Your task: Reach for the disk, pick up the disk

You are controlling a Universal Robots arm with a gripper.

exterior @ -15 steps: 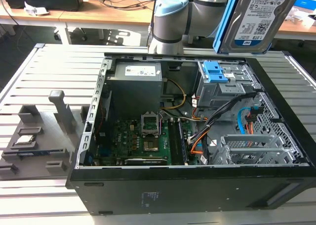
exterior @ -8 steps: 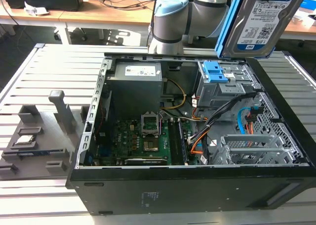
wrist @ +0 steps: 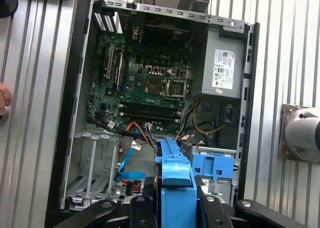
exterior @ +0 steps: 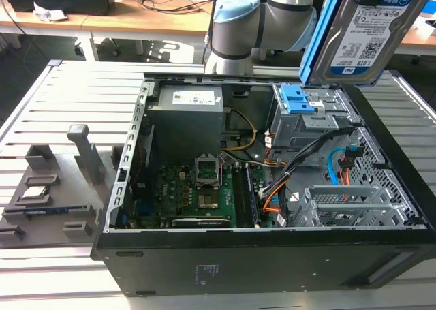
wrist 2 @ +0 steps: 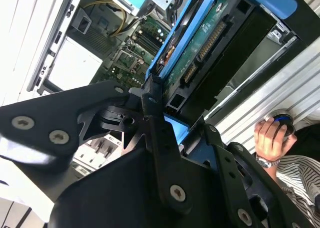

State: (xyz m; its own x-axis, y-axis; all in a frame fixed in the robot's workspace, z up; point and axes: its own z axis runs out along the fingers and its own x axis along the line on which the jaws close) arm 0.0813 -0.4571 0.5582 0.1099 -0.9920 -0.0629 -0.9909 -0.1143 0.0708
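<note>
Disk [exterior: 360,32] high above open computer case [exterior: 272,259], clenched edge-on in claw [wrist: 175,200] (blue bracket showing)

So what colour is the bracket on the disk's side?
Bright blue; the bracket along the disk shows best in the exterior view.

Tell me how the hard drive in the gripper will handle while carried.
The disk, metal-bodied, looks rigid and probably heavy for its size. The gripper clamps its smooth blue bracket, so it might slip if jolted. Its exposed circuit board looks fragile to knocks.
</note>
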